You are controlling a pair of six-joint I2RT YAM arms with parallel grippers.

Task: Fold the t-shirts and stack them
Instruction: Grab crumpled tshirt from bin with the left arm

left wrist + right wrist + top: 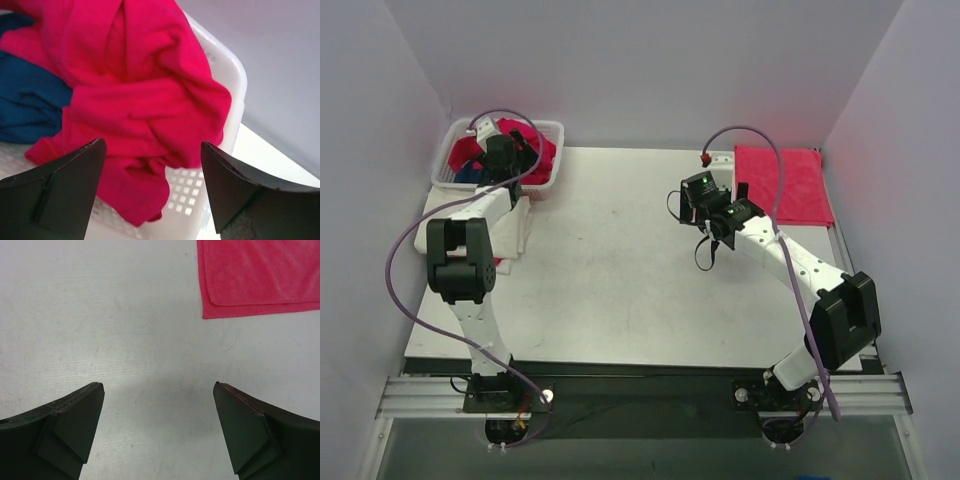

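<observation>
Left wrist view: my left gripper (152,150) gapes wide over the crumpled crimson red t-shirt (150,90) in the white plastic lattice basket (220,60), beside a dark blue t-shirt (30,105); right wrist view: my right gripper (157,390) spreads wide above the pale table (100,315).

The crimson red shirt (150,100) lies crumpled in deep folds, heaped in the white basket (225,65) at the worktop's far left corner, all of it inside the basket's rim. The dark blue shirt (30,100) is bunched beside it and partly under it in the same basket. A cream-white shirt (520,228) lies folded flat, partly hidden, at the left edge just beside the basket, and a pinkish-red garment (782,185) lies flat, folded into a neat rectangle, in the far right corner.
</observation>
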